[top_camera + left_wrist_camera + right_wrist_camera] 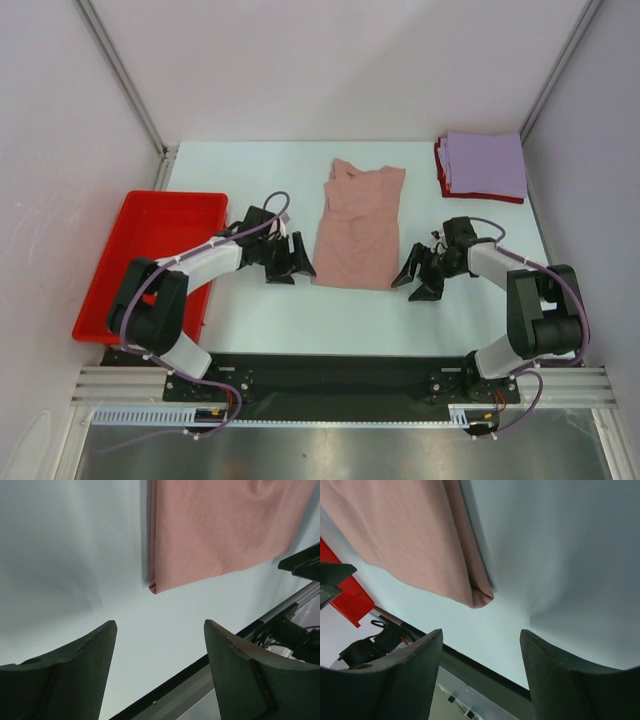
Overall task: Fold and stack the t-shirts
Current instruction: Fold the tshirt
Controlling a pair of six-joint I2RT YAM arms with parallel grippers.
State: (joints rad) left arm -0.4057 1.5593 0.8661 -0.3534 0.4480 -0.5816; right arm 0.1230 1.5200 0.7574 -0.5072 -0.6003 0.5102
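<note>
Pale mint-white tabletop [260, 320] fills a booth of plain white wall panels [330, 60], with slim aluminium posts [120, 70] running up the two far corners. A black base plate [340, 385] at the near edge carries both arms.

At mid-table lies the dusty-pink cloth t-shirt [358, 232], folded into a long narrow strip, collar end away from the arms. In the far right corner a folded lavender t-shirt [485, 163] rests on a folded red t-shirt [441, 170]. A shallow red plastic tray [105, 265] sits on the table's left edge.

The left gripper [292, 266] is just beside the pink strip's near left corner, jaws spread wide and holding nothing. The right gripper [415, 280] is just off the near right corner, jaws also apart and empty.
</note>
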